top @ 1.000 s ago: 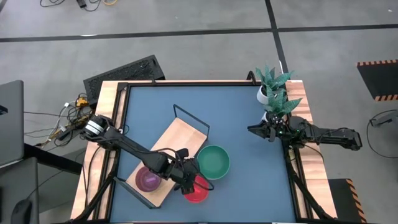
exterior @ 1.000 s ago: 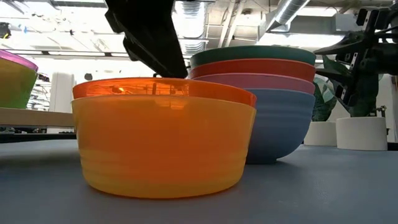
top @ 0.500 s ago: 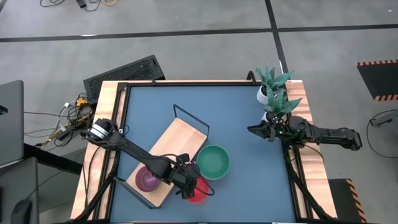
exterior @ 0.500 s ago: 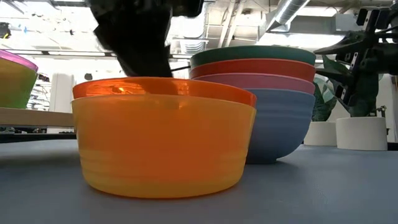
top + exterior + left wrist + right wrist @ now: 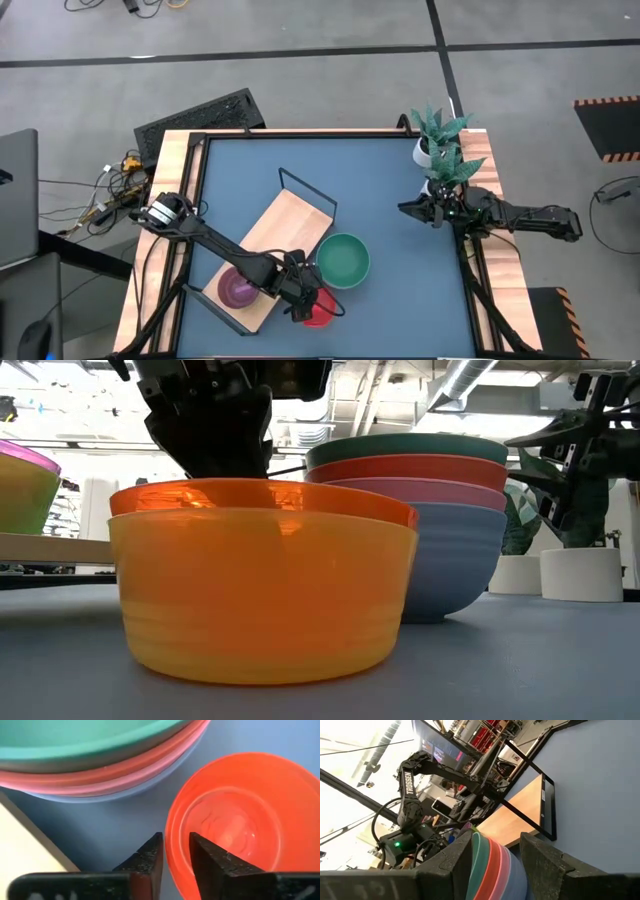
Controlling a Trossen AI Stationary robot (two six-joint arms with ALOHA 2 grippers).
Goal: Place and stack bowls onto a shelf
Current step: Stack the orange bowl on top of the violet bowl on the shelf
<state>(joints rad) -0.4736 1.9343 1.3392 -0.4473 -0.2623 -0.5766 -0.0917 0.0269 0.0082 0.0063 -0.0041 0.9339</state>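
Blue tabletop (image 5: 400, 270): four stacked bowls (image 5: 440, 510), one orange bowl (image 5: 262, 590) inside a yellow one.

Grey concrete floor (image 5: 330, 90) crossed by dark seam lines (image 5: 300, 52). Tangled cables (image 5: 112, 185) at left. Hazard-striped mat (image 5: 610, 125) at right. Ceiling ducts (image 5: 470, 375) overhead, brightly lit.

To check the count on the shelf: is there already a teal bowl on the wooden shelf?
No: the shelf holds only a purple bowl inside a yellow-green one; the teal bowl is on the table.
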